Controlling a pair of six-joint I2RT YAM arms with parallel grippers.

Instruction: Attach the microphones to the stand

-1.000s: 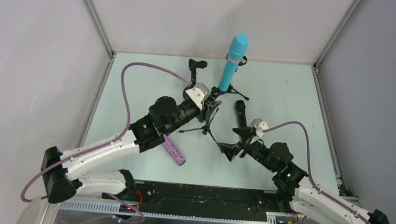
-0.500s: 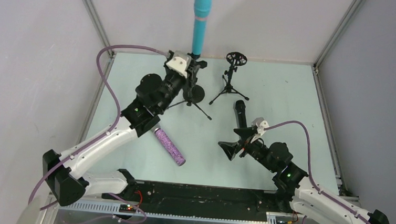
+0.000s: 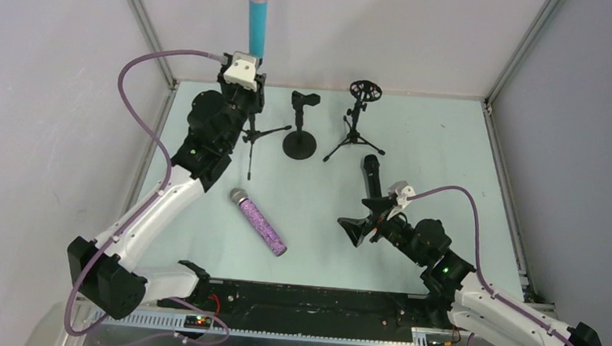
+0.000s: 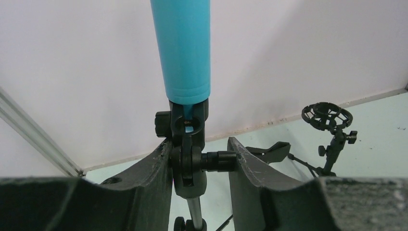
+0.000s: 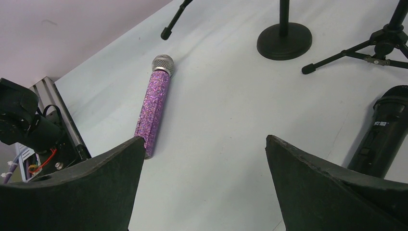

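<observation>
The turquoise microphone (image 3: 256, 11) stands upright in the clip of a small tripod stand (image 3: 252, 137) at the far left. My left gripper (image 3: 249, 108) is shut on that stand's swivel joint (image 4: 190, 161), just below the turquoise mic (image 4: 185, 48). The purple glitter microphone (image 3: 260, 223) lies flat on the table in front of the left arm, and it also shows in the right wrist view (image 5: 154, 103). The black microphone (image 3: 371, 178) lies beside my right gripper (image 3: 361, 217), which is open and empty; its orange end is hidden.
A round-base stand with an empty clip (image 3: 300, 136) and a tripod stand with a ring shock mount (image 3: 359, 120) stand at the far middle. White walls and a metal frame enclose the table (image 3: 434, 149).
My left arm has carried the stand and turquoise mic from the table's middle to the far left and set it upright, uncovering the purple mic's head. The right arm has not moved.
</observation>
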